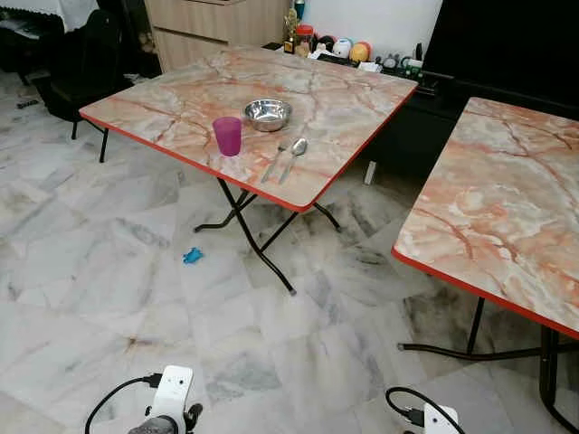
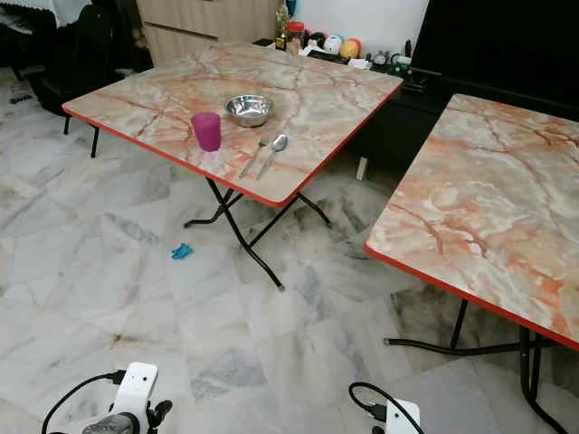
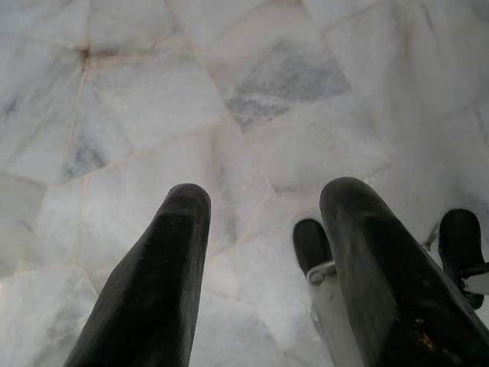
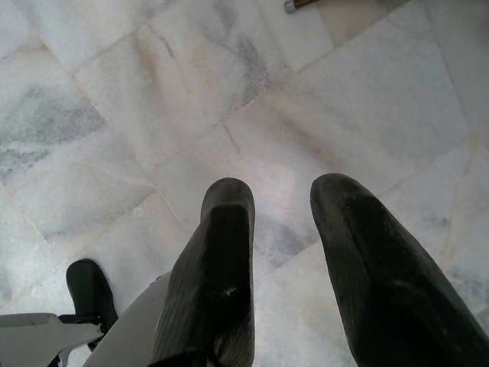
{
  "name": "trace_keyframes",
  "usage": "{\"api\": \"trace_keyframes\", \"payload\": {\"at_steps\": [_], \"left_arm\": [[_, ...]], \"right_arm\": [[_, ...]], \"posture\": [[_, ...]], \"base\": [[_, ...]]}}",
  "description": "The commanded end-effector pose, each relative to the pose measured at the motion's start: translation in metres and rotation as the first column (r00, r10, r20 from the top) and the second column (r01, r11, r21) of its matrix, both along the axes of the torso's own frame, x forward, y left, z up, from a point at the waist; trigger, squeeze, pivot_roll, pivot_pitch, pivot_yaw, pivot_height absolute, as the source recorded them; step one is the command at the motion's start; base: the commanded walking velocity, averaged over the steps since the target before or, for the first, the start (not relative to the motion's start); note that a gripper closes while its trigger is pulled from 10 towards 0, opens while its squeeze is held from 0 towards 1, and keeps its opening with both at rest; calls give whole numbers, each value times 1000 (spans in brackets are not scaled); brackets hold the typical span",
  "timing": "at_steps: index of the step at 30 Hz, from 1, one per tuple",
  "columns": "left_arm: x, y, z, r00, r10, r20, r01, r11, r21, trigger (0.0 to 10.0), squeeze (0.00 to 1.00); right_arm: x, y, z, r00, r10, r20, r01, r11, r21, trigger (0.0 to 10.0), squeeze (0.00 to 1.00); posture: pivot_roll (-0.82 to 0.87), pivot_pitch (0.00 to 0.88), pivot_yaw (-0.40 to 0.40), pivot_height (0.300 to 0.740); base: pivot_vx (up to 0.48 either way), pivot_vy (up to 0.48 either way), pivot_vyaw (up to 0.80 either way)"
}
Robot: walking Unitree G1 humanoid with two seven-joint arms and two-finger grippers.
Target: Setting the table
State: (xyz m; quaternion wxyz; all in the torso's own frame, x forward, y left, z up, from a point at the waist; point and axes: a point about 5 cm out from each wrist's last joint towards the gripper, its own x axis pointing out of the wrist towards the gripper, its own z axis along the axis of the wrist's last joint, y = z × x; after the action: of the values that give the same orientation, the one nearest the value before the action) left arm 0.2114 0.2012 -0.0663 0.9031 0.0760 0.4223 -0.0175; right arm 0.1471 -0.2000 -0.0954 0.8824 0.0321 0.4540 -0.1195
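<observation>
place setting laid out on the far table, both arms moving

a marble-pattern folding table (image 1: pixel 181 108) is seen ahead, across open floor. one setting is grouped near its front edge: a purple cup (image 1: pixel 227 136), a steel bowl (image 1: pixel 268 114) just behind it, and a fork (image 1: pixel 274 162) and spoon (image 1: pixel 293 157) side by side just to the right of the cup, handles pointed at the table edge. the grouping reads as one seat's setting, placed within reach of someone at that edge. the bowl looks empty; nothing can be made out in the cup, though the view into it is shallow.

a second table (image 1: pixel 507 226) of the same pattern stands to the right, with nothing on the part in view. likely the next place to be set, if more items are to be fetched.

left gripper (image 3: pixel 263 229) is pointed down at the floor tiles (image 3: pixel 252 99), fingers parted with a clear gap, nothing held. right gripper (image 4: pixel 283 229) likewise: aimed at the floor, fingers apart by a narrower gap, nothing between them. both are well short of either table.

a small blue object (image 1: pixel 192 255) lies on the floor beside the first table's legs; what it is cannot be told. jars and bottles (image 1: pixel 303 36) are lined on a counter behind the table.
</observation>
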Motion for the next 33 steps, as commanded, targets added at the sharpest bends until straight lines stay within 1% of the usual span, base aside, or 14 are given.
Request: {"api": "trace_keyframes", "payload": {"at_steps": [1, 7, 10, 13, 19, 21, 23, 24, 27, 30, 32, 33], "left_arm": [[-4, 0, -3, 1000, -6, -24, 6, 1000, 4, 10000, 0], [-8, -2, -5, 999, -19, -31, 19, 1000, 5, 10000, 0], [-13, 0, -8, 999, 32, -38, -32, 999, -7, 10000, 0], [-19, 2, -11, 998, 41, -52, -42, 999, -8, 10000, 0], [-21, 2, -12, 997, 45, -62, -46, 999, -12, 10000, 0], [-16, 3, -9, 997, 41, -58, -42, 999, -9, 10000, 0], [-14, 3, -8, 998, 41, -56, -42, 999, -7, 10000, 0], [-11, 3, -7, 998, 42, -50, -42, 999, -5, 10000, 0], [-9, 2, -6, 998, 35, -48, -35, 999, -1, 10000, 0], [-11, -2, -8, 998, 17, -57, -17, 1000, 1, 10000, 0], [-17, -6, -11, 998, 18, -66, -18, 1000, -2, 10000, 0], [-17, -6, -11, 998, 18, -66, -18, 1000, -2, 10000, 0]], "right_arm": [[-2, 0, -1, 1000, 8, -12, -8, 1000, -2, 10000, 0], [4, -4, 2, 995, 100, -6, -100, 994, -35, 10000, 0], [7, -7, 4, 994, 112, -8, -112, 993, -34, 10000, 0], [12, -8, 6, 992, 130, 12, -129, 991, -45, 10000, 0], [15, -9, 8, 994, 105, 29, -103, 994, -43, 10000, 0], [14, -6, 7, 995, 95, 22, -94, 995, -37, 10000, 0], [14, -4, 6, 995, 101, 14, -101, 994, -39, 10000, 0], [12, -1, 5, 995, 98, 8, -98, 995, -24, 10000, 0], [10, 2, 4, 995, 98, 5, -98, 995, -20, 10000, 0], [8, 3, 2, 996, 93, -1, -93, 995, -26, 10000, 0], [6, 2, 2, 999, 50, 13, -50, 999, -22, 10000, 0], [6, 2, 2, 999, 50, 13, -50, 999, -22, 10000, 0]], "posture": [[-36, 0, -1, 740], [-42, 0, -26, 740], [-38, 0, -37, 740], [-40, 0, -34, 740], [-40, 0, -23, 740], [-39, 0, -16, 740], [-39, 0, -15, 740], [-39, 0, -12, 740], [-32, 0, -5, 740], [-30, 0, 3, 740], [-30, 0, 3, 740], [-30, 0, 3, 740]], "base": [[0, 0, 0], [0, 0, 0], [0, 0, 0], [0, 0, 0], [0, 0, 0], [0, 163, 0], [0, 326, 0], [0, 322, -800], [0, 328, -781], [0, 328, -231], [0, 326, 0], [0, 326, 0]]}}
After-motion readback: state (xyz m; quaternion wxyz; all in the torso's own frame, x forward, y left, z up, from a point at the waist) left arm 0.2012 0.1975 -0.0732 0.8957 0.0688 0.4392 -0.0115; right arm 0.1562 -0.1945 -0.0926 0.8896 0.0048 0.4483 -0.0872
